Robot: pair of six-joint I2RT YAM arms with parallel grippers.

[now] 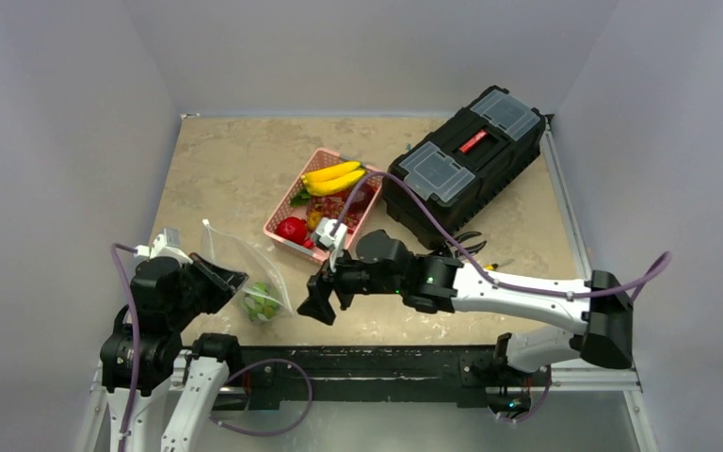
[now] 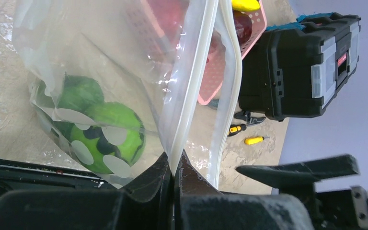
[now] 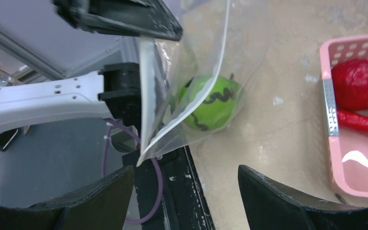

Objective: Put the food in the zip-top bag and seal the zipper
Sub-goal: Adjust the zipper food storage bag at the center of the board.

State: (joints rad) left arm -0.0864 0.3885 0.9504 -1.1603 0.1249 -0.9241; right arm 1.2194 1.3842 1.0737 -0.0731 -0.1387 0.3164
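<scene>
Tabletop lay open left of the pink basket; the black toolbox blocked the far right; the zip-top bag (pinched up by the left end effector) stood close before the wide-spread right end effector

At front left, a round piece lies in the zip-top bag. Behind it sits the basket, holding food. The toolbox stands to the basket's right.

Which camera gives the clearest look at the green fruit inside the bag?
Right wrist view: the green fruit shows plainly through the clear zip-top bag, dark squiggles visible. The left wrist view has it partly behind white spots; the top view shows only a small green blob.
</scene>
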